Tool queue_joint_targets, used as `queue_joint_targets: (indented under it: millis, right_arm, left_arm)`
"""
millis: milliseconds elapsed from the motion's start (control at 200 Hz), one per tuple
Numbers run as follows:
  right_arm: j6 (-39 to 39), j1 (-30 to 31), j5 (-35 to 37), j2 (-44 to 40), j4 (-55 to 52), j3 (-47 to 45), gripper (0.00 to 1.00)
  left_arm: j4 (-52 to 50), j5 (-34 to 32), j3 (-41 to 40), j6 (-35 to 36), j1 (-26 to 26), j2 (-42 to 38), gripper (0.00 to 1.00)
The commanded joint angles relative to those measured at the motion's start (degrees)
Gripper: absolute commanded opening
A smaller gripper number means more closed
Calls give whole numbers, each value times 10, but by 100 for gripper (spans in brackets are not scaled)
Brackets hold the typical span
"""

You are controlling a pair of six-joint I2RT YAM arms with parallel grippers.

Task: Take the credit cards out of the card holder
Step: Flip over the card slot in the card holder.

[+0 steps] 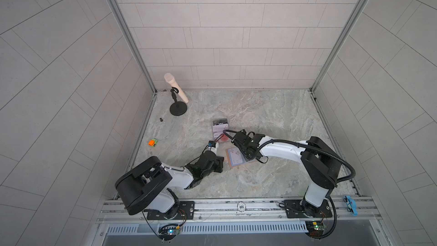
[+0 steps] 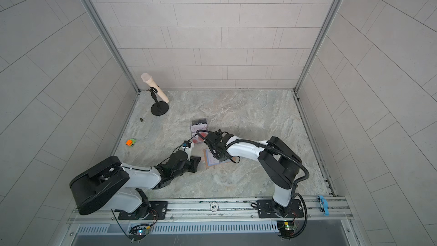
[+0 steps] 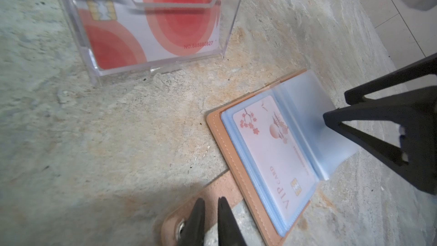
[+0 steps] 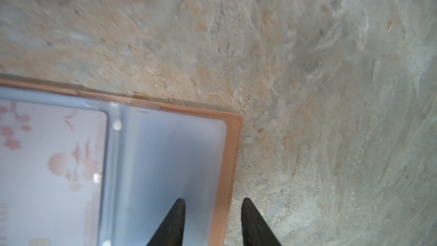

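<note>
The tan card holder [image 1: 233,162] [image 2: 208,160] lies open on the stone table, its blue plastic sleeves [image 3: 305,105] facing up. One sleeve holds a pale credit card [image 3: 272,157] [image 4: 47,162] printed with blossoms and "VIP CARD". My left gripper [image 3: 211,199] [image 1: 221,164] is nearly closed, and its tips rest on the holder's snap strap [image 3: 234,183]. My right gripper [image 4: 212,201] [image 3: 337,106] is open at the holder's far edge. One of its fingers is over the empty sleeve [image 4: 170,157] and the other is over bare table.
A clear acrylic box [image 1: 220,130] [image 3: 151,20] holding red-circled cards stands just behind the holder. A microphone on a black stand [image 1: 176,95] is at the back left. An orange and green toy car [image 1: 153,142] and a small dark piece [image 1: 161,119] lie near the left wall.
</note>
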Motion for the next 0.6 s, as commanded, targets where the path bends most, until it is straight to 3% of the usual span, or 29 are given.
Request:
queue_joint_targets:
  millis: [0, 205, 411, 596]
  right_arm:
    - [1, -8, 1, -29, -7, -19, 41]
    - [-9, -19, -32, -75, 1, -45, 39]
    - [-48, -20, -160, -130, 23, -25, 38]
    - [-55, -25, -285, -108, 57, 1, 39]
  left_arm:
    - [-77, 7, -2, 11, -2, -7, 17]
    - [-122, 4, 14, 35, -2, -47, 18]
    - [-163, 28, 50, 89, -2, -88, 19]
    - [-172, 66, 86, 132, -1, -84, 16]
